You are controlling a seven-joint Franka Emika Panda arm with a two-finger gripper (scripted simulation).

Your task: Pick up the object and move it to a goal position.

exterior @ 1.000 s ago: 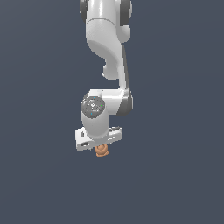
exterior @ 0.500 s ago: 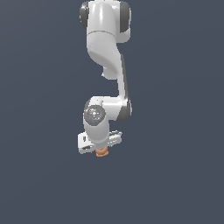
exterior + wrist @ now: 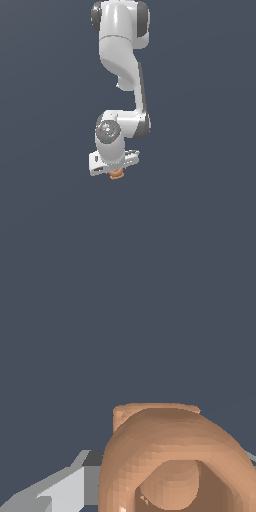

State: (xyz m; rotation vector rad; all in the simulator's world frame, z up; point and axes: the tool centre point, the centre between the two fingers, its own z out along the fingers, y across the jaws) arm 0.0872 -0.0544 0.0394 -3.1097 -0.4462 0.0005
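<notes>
Gripper (image 3: pixel 116 171), low in the exterior frame, is clamped on the orange-brown ring-topped object (image 3: pixel 117 174), and has held still since coming down over it, so the carry seems not yet underway.

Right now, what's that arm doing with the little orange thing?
Gripper shut on the orange object. Object fills the wrist view, one finger beside it. Nothing in the way.

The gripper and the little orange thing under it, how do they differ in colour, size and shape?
Colour: the gripper is white and grey, the object orange-brown. Size: in the exterior view the gripper is clearly wider, and the object only peeks out below it. Shape: the gripper looks flat-sided and angular, while the object is rounded and lumpy, with a ring-shaped loop filling much of the wrist view. Both sit together at the arm's tip.
</notes>
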